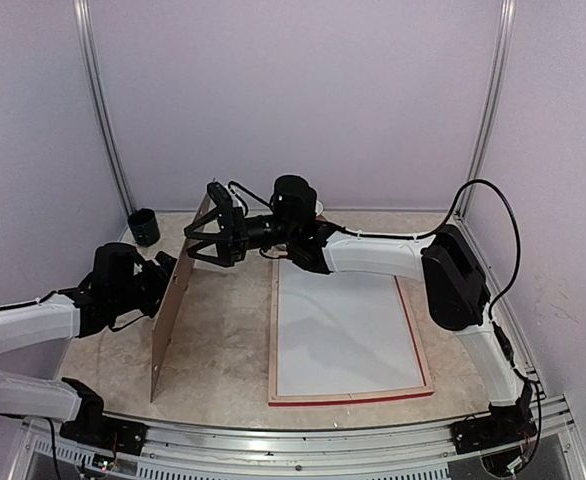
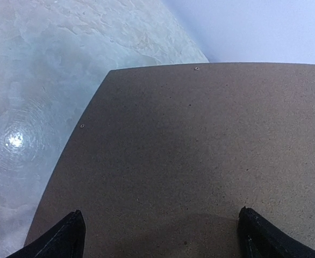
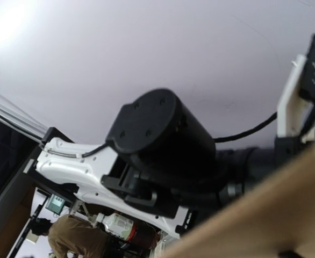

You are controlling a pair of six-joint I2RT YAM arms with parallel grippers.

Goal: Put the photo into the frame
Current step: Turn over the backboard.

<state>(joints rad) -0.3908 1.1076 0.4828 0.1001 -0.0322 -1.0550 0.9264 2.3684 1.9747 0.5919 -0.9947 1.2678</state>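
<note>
The frame lies flat on the table at centre right, with a red front edge, pale wood sides and a white sheet filling it. The cat photo does not show in any view. A plain brown backing board stands on edge left of the frame. My right gripper reaches across and is open at the board's upper edge. My left gripper is open, and its fingertips rest against the board's left face. The board's edge also shows in the right wrist view.
A dark green cup stands at the back left corner. Pale walls and metal posts enclose the table. The left arm's black joint fills the right wrist view.
</note>
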